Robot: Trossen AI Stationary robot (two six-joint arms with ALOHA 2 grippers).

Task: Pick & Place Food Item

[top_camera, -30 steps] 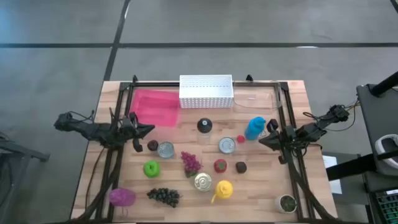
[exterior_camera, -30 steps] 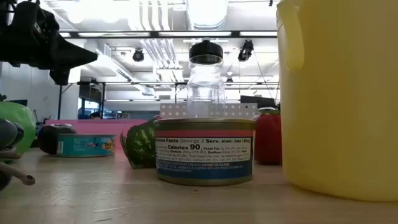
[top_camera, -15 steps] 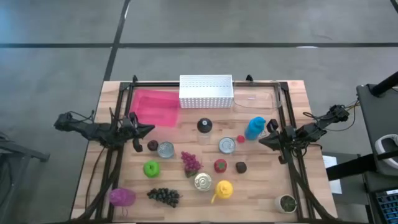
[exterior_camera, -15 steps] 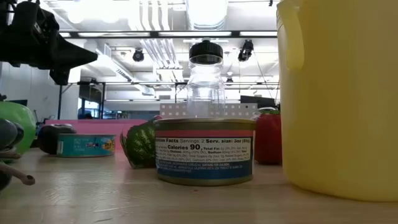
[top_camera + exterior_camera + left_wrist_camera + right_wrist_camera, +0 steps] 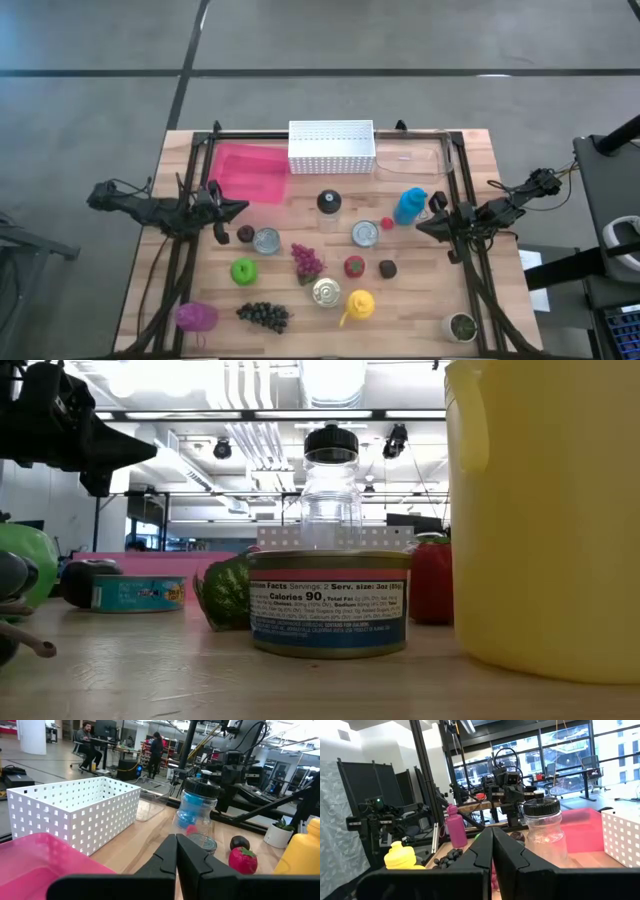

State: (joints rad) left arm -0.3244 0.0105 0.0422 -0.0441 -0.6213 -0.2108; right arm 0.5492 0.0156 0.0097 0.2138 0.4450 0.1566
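Observation:
Food items lie scattered on the wooden table in the high view: a green apple (image 5: pixel 243 270), a purple grape bunch (image 5: pixel 307 262), a strawberry (image 5: pixel 354 266), a dark fig (image 5: pixel 387 268), black grapes (image 5: pixel 264 316) and three cans, one of them (image 5: pixel 365 233) mid-table. A pink tray (image 5: pixel 250 172), a white basket (image 5: pixel 331 147) and a clear bin (image 5: pixel 412 158) stand along the far edge. My left gripper (image 5: pixel 240 208) hovers shut at the table's left, near the tray. My right gripper (image 5: pixel 422 227) hovers shut at the right, beside the blue bottle (image 5: pixel 409 206). Both wrist views show shut, empty fingers (image 5: pixel 176 851) (image 5: pixel 492 845).
A clear jar with a black lid (image 5: pixel 328 202) stands mid-table. A yellow squeeze bottle (image 5: pixel 360 304) and a purple bottle (image 5: pixel 196 317) stand near the near edge, and a small potted plant (image 5: pixel 461 326) at the near right corner. People show in the room beyond the table (image 5: pixel 90 742).

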